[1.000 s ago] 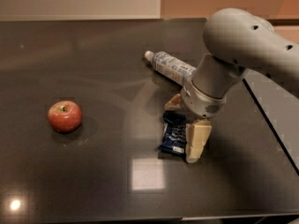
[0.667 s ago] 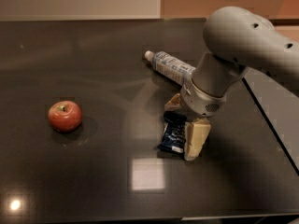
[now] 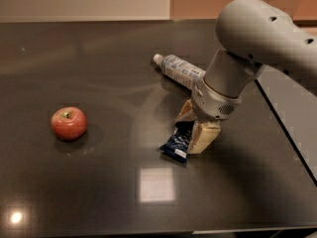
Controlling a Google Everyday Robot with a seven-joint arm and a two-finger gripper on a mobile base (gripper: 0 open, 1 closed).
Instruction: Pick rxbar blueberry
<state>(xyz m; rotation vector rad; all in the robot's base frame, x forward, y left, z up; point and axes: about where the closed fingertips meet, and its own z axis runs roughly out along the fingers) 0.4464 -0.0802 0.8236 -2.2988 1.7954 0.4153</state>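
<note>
The rxbar blueberry [image 3: 176,143], a dark navy-blue wrapper with white lettering, lies tilted on the dark tabletop [image 3: 109,73] at centre right. My gripper [image 3: 193,126] comes down from the grey arm [image 3: 257,38]. Its cream fingers [image 3: 203,138] are closed on the bar's upper right end. The bar's lower left end points toward the table's front and looks to rest on the surface or just above it.
A clear plastic bottle [image 3: 179,71] lies on its side just behind the gripper. A red apple [image 3: 69,123] sits at the left. The table's right edge [image 3: 285,128] runs diagonally past the arm.
The fingers have drawn closer together around the bar. The bar has turned and tilted, its lower end swung to the left. The gripper has risen slightly.
</note>
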